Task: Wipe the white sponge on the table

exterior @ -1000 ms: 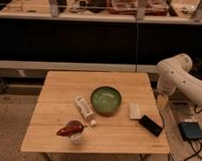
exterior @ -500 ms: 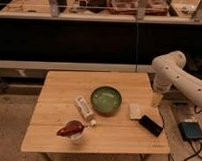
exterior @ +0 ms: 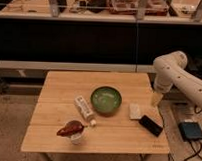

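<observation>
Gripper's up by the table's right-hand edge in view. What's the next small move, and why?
Probably ease the gripper down and toward the green bowl until it stands over the white sponge. It hangs open and empty by the edge of the table, apart from the sponge, which lies untouched between the bowl and the black phone. Mind the phone close by.

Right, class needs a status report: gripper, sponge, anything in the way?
Gripper open, empty, hovering at table edge. Sponge untouched, flat beside bowl. Phone close by sponge.
</observation>
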